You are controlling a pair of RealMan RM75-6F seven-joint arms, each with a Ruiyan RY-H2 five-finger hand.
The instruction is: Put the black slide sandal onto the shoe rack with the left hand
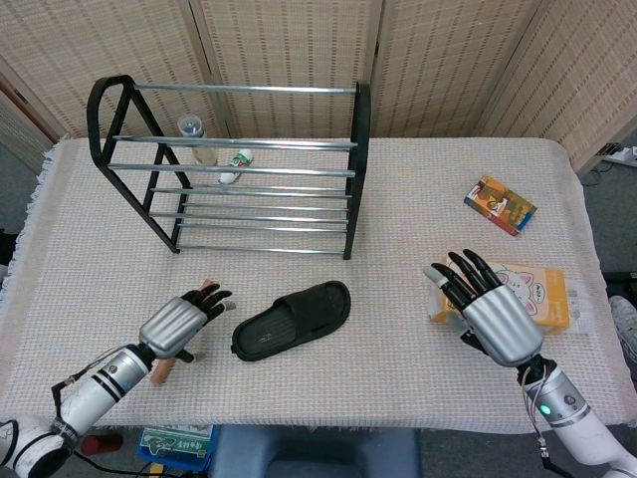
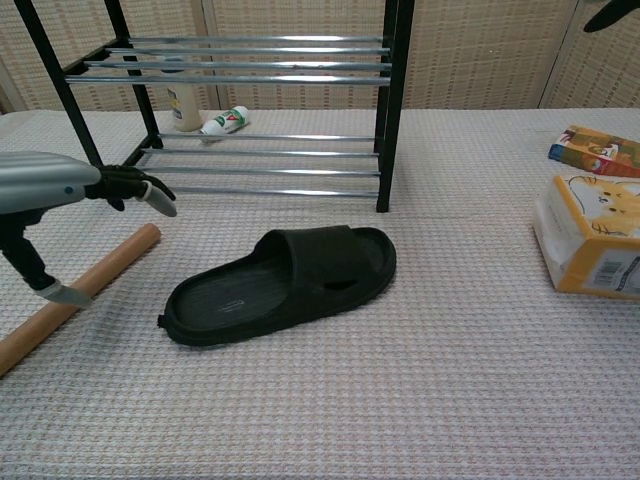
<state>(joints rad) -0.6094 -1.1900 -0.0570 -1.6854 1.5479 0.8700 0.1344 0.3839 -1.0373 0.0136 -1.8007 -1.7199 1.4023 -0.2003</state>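
A matte black rubber slide sandal (image 1: 293, 319) lies flat on the woven table (image 1: 398, 199) before the black metal-bar shoe rack (image 1: 239, 169), the silver left hand (image 1: 177, 325) hovering beside it, fingers spread and empty.

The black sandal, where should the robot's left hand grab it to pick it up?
Probably by the strap band over the toe end of the black sandal, coming from above. The band arches up off the sole, so fingers could hook under it. The left hand, open, is beside the heel end; the sandal lies flat, upright.
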